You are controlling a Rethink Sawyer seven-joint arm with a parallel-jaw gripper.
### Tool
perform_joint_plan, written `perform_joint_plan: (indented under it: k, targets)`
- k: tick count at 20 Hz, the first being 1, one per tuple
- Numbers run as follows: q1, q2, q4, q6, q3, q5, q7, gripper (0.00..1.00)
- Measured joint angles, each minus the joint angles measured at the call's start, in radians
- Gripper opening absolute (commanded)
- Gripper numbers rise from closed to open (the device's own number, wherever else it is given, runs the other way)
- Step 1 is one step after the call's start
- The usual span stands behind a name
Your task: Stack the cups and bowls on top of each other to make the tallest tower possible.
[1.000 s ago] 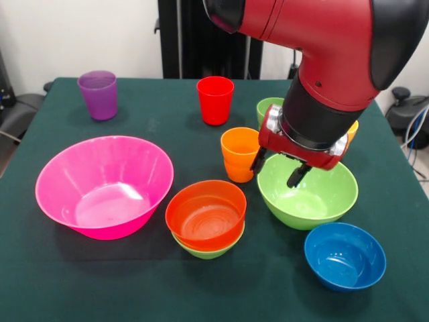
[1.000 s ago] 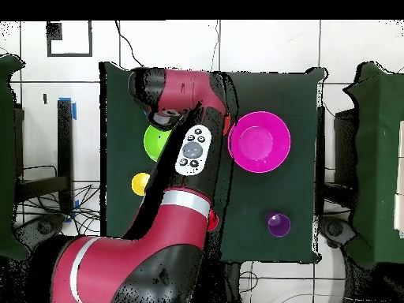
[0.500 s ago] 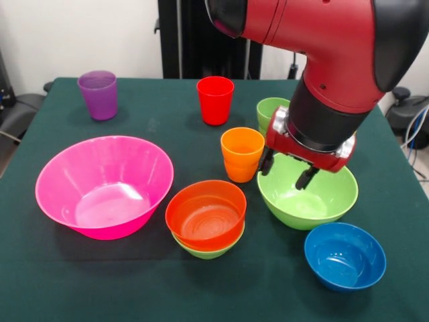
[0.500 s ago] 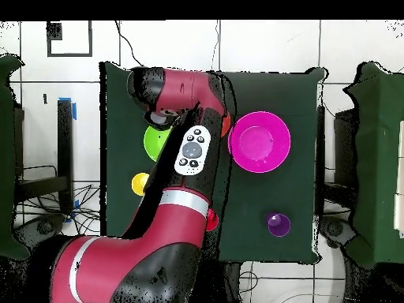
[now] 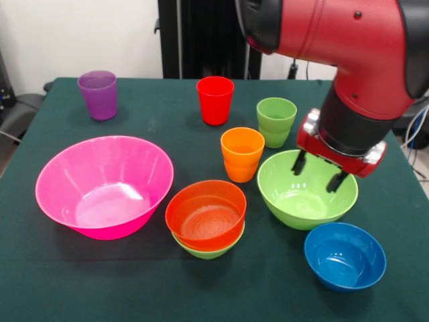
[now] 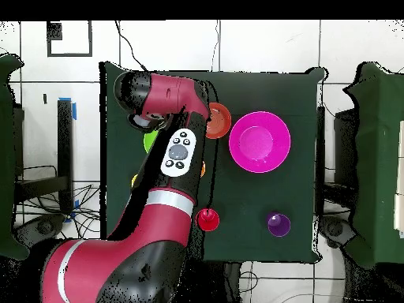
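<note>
My gripper (image 5: 316,172) is open and empty, hanging just over the right part of the large lime green bowl (image 5: 301,194). The red-orange bowl (image 5: 206,215) sits nested in the small green bowl (image 5: 208,250). The huge pink bowl (image 5: 104,184) stands at the left and the blue bowl (image 5: 344,255) at the front right. The orange cup (image 5: 241,154), light green cup (image 5: 276,121), red cup (image 5: 215,99) and purple cup (image 5: 98,94) stand upright behind the bowls. The yellow cup is hidden behind the arm. In the overhead view the arm (image 6: 170,154) covers the gripper.
The overhead view shows the pink bowl (image 6: 259,142), red-orange bowl (image 6: 217,120), red cup (image 6: 208,219) and purple cup (image 6: 277,225) on the dark green table (image 6: 300,102). The arm hides most of the large green bowl (image 6: 147,143).
My gripper has moved toward the right of the front view, across the large green bowl, still open. The light green cup now shows fully. Nothing on the table moved.
</note>
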Motion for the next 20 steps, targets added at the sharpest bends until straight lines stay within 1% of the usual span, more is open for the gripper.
perform_joint_plan:
  k: [3, 10, 13, 20]
  targets:
    - [0.020, 0.001, 0.039, -0.034, 0.000, 0.028, 0.086, 1.00]
    - [0.039, 0.002, 0.107, -0.112, 0.000, 0.069, 0.200, 1.00]
    - [0.047, 0.002, 0.128, -0.133, 0.000, 0.077, 0.223, 1.00]
    - [0.065, 0.011, 0.138, -0.145, 0.000, 0.080, 0.225, 1.00]
